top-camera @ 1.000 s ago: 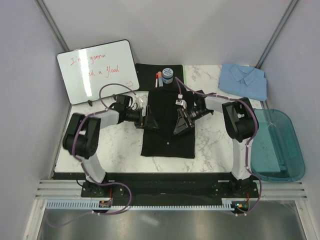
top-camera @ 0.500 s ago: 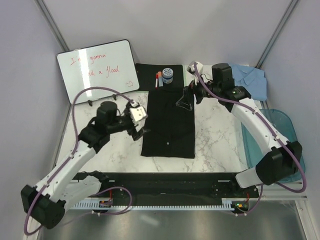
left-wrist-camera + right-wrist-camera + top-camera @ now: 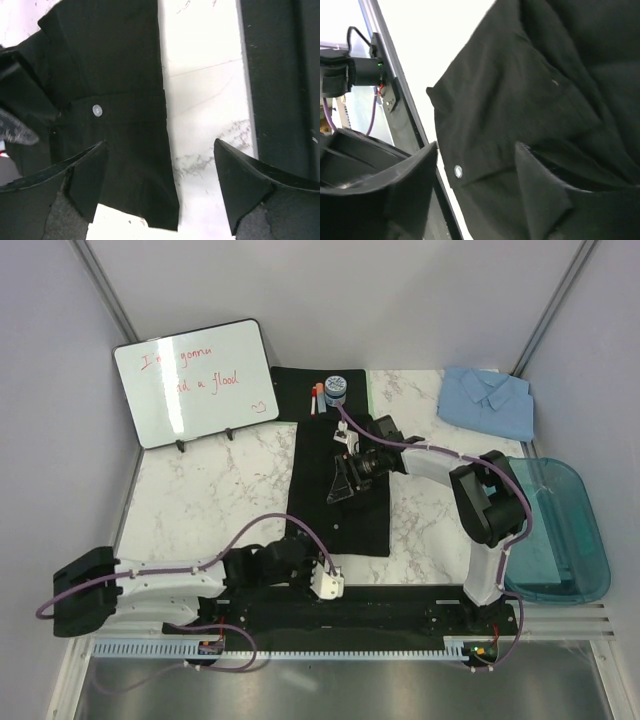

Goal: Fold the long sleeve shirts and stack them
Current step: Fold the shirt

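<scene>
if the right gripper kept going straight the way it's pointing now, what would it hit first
The black shirt. The right gripper points down at its buttoned front, with nothing visible between; how far above the fabric it sits is hard to judge.

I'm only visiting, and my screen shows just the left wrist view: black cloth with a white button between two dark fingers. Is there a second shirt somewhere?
Observer: Yes. A folded light blue collared fabric shirt lies at the far right corner of the white marble-pattern table, apart from the black button-up fabric shirt.
Operator: What's the other arm doing?
Observer: The right gripper is over the black shirt, jaws apart.
Operator: Anything else?
Observer: A rectangular whiteboard with red handwriting stands at far left.
</scene>
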Motion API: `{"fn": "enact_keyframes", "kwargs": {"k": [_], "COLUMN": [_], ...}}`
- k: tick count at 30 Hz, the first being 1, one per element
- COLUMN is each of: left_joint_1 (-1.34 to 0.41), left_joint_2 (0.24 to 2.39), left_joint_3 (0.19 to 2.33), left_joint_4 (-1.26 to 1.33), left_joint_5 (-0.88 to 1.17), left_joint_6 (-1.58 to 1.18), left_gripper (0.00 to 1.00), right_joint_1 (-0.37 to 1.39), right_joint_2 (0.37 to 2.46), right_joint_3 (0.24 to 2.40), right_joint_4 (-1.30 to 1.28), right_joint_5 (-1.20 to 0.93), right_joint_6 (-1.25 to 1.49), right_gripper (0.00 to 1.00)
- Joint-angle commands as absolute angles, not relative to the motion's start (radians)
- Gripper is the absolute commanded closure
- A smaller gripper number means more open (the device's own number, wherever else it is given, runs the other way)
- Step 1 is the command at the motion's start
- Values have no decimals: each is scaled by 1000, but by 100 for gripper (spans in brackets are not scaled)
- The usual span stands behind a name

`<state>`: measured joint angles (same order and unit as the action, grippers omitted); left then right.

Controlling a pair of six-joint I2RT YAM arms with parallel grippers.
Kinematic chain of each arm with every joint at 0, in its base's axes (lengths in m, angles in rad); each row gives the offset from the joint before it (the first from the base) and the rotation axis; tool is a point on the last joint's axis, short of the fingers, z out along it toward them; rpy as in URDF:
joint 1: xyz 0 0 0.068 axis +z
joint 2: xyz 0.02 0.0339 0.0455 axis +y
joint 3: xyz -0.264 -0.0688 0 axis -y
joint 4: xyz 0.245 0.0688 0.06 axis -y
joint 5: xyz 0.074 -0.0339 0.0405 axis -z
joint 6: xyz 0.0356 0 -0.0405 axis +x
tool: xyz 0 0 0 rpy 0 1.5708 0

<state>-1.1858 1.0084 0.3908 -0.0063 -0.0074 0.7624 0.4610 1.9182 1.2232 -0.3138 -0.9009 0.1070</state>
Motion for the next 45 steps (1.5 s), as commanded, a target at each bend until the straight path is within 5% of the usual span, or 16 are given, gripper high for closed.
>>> {"fn": "enact_keyframes", "kwargs": {"k": [1, 10, 21, 23, 26, 27, 37, 45], "left_joint_1": [-1272, -1307, -1339, -1341, -1368, -1379, -1523, -1520], "left_joint_2": [1162, 1394, 1583, 1604, 1580, 1525, 1292, 1255], "left_joint_3": [377, 344, 245, 268, 281, 287, 681, 885], "left_joint_4": [288, 535, 745, 746, 715, 613, -408, -670], "left_joint_5": [-255, -325, -419, -422, -423, -420, -253, -25], "left_joint_6": [861, 959, 1083, 1085, 1111, 1105, 594, 508], "left_gripper": [13, 44, 40, 53, 90, 98, 98, 98], "right_joint_1": [476, 472, 474, 477, 491, 497, 534, 423], "right_joint_2": [1943, 2075, 2152, 2160, 2137, 2126, 1910, 2061], "right_joint_3": [1243, 1233, 1218, 1212, 1189, 1169, 1248, 1628], "right_joint_4": [-198, -241, -265, -262, -264, -262, -426, -646], "right_joint_5": [-942, -908, -900, -905, -905, -904, -882, -776], "right_joint_6": [117, 48, 8, 8, -18, -18, -58, -213], "right_gripper": [42, 60, 62, 63, 63, 63, 48, 44]}}
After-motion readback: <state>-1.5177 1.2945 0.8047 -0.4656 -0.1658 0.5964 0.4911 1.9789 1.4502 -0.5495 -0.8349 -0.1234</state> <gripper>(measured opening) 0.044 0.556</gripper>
